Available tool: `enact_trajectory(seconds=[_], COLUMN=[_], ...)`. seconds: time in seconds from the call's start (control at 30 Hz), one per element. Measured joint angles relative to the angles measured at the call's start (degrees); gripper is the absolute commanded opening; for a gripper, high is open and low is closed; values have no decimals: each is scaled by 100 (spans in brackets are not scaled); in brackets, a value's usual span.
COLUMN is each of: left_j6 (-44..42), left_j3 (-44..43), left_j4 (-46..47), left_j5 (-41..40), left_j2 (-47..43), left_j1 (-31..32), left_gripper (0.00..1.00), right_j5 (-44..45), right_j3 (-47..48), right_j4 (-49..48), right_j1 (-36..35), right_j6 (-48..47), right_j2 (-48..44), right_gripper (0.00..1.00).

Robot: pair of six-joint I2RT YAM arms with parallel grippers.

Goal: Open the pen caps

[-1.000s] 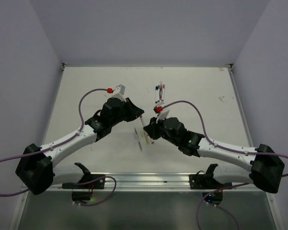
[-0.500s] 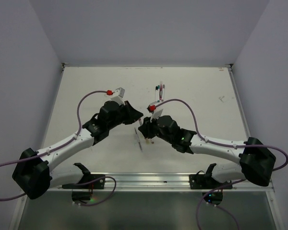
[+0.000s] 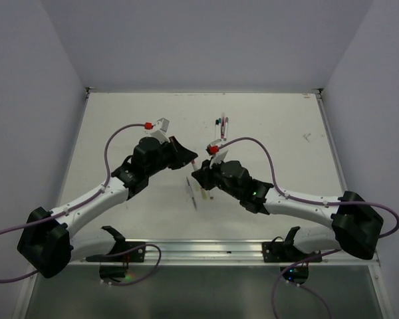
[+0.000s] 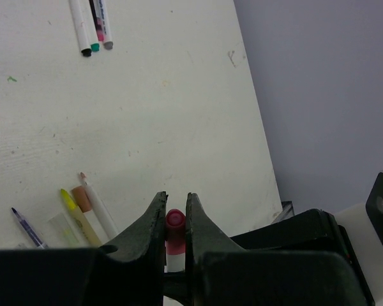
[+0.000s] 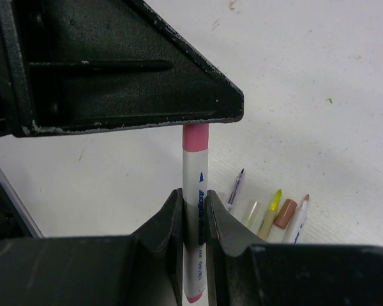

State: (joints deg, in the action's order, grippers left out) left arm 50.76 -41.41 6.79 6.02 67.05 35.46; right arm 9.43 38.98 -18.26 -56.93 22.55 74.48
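My left gripper (image 4: 175,203) is shut on the pink cap (image 4: 175,220) of a white-barrelled pen. My right gripper (image 5: 195,203) is shut on the white barrel (image 5: 195,182) of the same pen, and the pink cap (image 5: 195,137) sits on it, running up under the left gripper's fingers (image 5: 134,70). In the top view the left gripper (image 3: 190,161) and right gripper (image 3: 199,177) meet tip to tip above the middle of the table, with the pen (image 3: 195,168) between them.
Several uncapped pens and loose caps (image 3: 193,193) lie together on the table (image 4: 80,213), under the grippers; they also show in the right wrist view (image 5: 274,213). Four capped pens (image 4: 92,25) lie farther back (image 3: 221,125). The table's right edge (image 4: 258,127) is well away from the grippers.
The two grippers have drawn closer together on the pink pen. The right arm has swung in toward the left, and the left wrist has shifted slightly back.
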Motion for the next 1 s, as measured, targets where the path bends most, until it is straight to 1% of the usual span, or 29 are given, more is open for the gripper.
enact_trajectory(seconds=[0.2, 0.53, 1.0], left_j6=[297, 684, 1427], left_j3=[-98, -393, -404], left_j4=[-22, -275, -470], left_j5=[387, 258, 568], left_j2=[0, 0, 0], left_j1=[-284, -450, -846], left_gripper=[0, 0, 0], right_j5=[7, 26, 0], right_j3=[-273, -424, -522], right_j4=[-601, -1331, -1762], right_j1=[15, 85, 101], right_j6=[-122, -247, -278], right_j2=[-138, -149, -136], right_gripper=[0, 0, 0])
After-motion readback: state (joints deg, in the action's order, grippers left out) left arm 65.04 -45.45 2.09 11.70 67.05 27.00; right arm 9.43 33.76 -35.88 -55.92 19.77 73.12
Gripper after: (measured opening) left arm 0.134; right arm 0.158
